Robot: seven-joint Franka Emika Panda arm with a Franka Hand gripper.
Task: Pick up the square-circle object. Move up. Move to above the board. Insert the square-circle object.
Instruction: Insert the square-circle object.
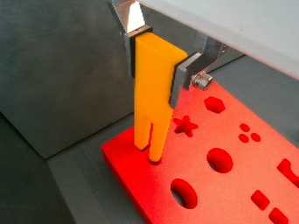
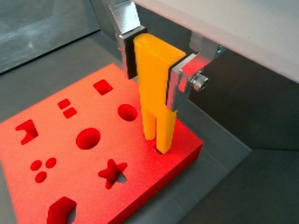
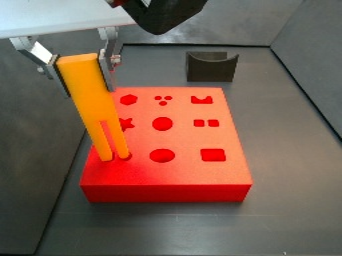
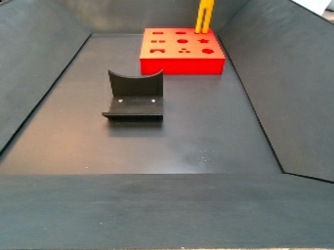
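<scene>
The square-circle object, a tall orange-yellow bar (image 1: pixel 149 96), stands upright between my gripper's (image 1: pixel 156 66) silver fingers. The gripper is shut on its upper end, as both wrist views show (image 2: pixel 152 72). The bar's two prongs (image 2: pixel 160 140) reach down to the red board (image 1: pixel 131 171) at a corner hole; how deep they sit I cannot tell. In a side view the bar (image 3: pixel 96 105) stands at the board's (image 3: pixel 174 175) front left corner, with the gripper (image 3: pixel 80 62) on top. The other side view shows the bar (image 4: pixel 205 15) at the far corner of the board (image 4: pixel 183 61).
The dark L-shaped fixture (image 3: pixel 210 66) stands on the floor beyond the board, and nearer the camera in a side view (image 4: pixel 133 98). Grey bin walls (image 4: pixel 46 88) slope up around the dark floor. The board's other holes (image 3: pixel 162 124) are open.
</scene>
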